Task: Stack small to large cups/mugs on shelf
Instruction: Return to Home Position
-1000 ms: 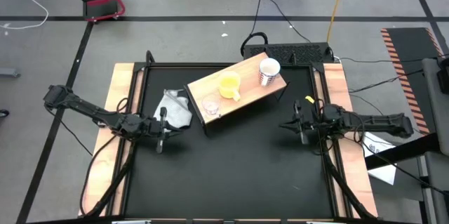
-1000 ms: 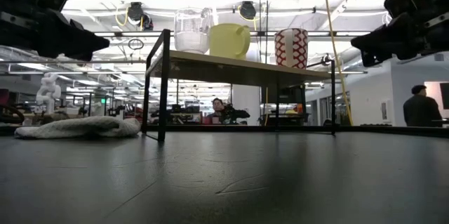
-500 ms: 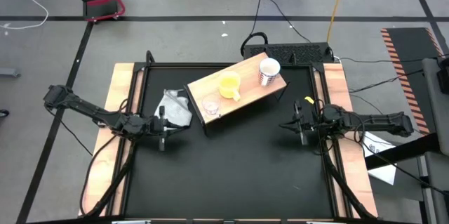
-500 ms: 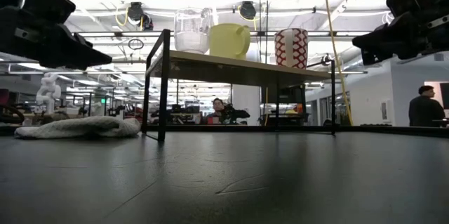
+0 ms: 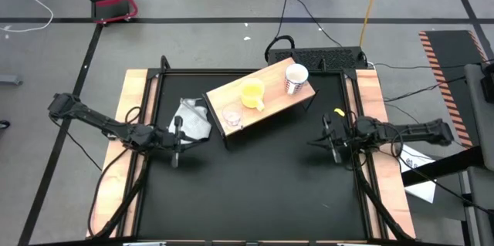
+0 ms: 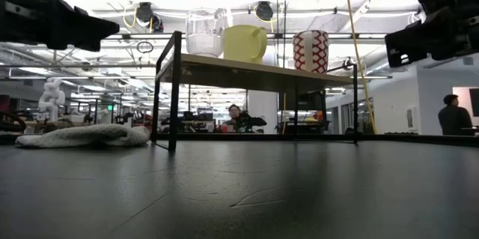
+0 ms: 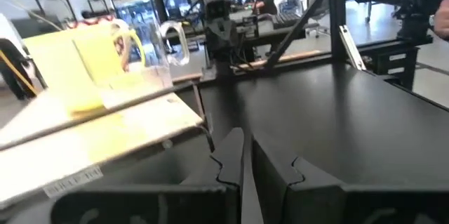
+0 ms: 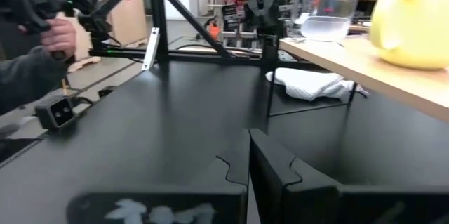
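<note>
Overhead view of a black table [image 5: 255,184] with two dark robot arms, one at each side. A wood-topped shelf [image 5: 274,98] stands toward 12 o'clock from the table's centre. It is turned at an angle, with its long axis running from about 8 o'clock to 2 o'clock.

Three vessels stand upright in a row along that axis, mouths up and apart from one another:
- The small glass cup [image 5: 231,115] is at the 8 o'clock end.
- The yellow mug [image 5: 252,93] is in the middle, and its handle appears to point toward about 5 o'clock.
- The larger white mug with a red pattern [image 5: 296,78] is at the 2 o'clock end.

The order runs small to large, as the task asks, so the sorting looks finished.

A crumpled pale cloth [image 5: 193,120] lies on the table just beside the shelf's 8 o'clock end.

The left gripper [image 5: 179,139] hangs above the table at 9 o'clock and the right gripper [image 5: 327,138] at 3 o'clock. Both point inward, well apart from the shelf. In each wrist view the two dark fingers are pressed together with only a thin seam between them, and they hold nothing. The arms are probably kept out at the edges so they stay clear of the cups — a resting pose, by the look of it.
</note>
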`<act>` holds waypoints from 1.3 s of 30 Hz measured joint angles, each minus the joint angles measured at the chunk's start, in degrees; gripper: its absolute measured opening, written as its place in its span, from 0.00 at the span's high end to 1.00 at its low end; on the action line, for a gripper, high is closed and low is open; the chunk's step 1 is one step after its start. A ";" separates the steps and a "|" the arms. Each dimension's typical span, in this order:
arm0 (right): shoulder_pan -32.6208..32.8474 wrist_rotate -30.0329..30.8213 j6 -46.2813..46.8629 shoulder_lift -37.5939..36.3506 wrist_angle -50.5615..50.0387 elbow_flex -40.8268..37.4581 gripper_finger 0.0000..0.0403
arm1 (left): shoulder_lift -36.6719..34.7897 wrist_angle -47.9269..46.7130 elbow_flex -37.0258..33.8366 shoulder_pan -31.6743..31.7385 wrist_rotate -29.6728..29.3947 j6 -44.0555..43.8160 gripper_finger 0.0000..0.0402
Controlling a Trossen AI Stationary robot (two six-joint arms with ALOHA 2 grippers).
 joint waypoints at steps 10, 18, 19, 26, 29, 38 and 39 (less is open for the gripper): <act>2.84 0.08 -0.63 -1.35 3.17 -0.02 1.00 | -3.09 0.38 0.00 -3.39 -3.28 5.57 0.92; 2.81 1.82 -1.40 -3.82 3.64 -0.04 1.00 | -8.84 0.47 0.00 -7.90 -9.80 9.04 0.92; 2.81 1.82 -1.40 -4.12 3.64 -0.04 1.00 | -9.29 0.46 0.00 -8.24 -10.28 9.35 0.92; 2.81 1.86 -1.52 -6.13 3.64 -0.04 1.00 | -11.03 0.51 0.00 -9.99 -11.23 12.25 0.92; 2.81 1.88 -1.51 -6.69 3.64 -0.04 1.00 | -11.98 1.80 0.00 -10.82 -12.91 13.56 0.92; 2.81 3.58 -3.32 -6.86 3.60 -0.04 1.00 | -13.03 2.28 0.00 -10.70 -26.65 15.63 0.92; 2.81 5.03 -3.32 -6.86 3.56 -0.06 1.00 | -13.19 2.51 0.00 -10.29 -27.19 15.95 0.92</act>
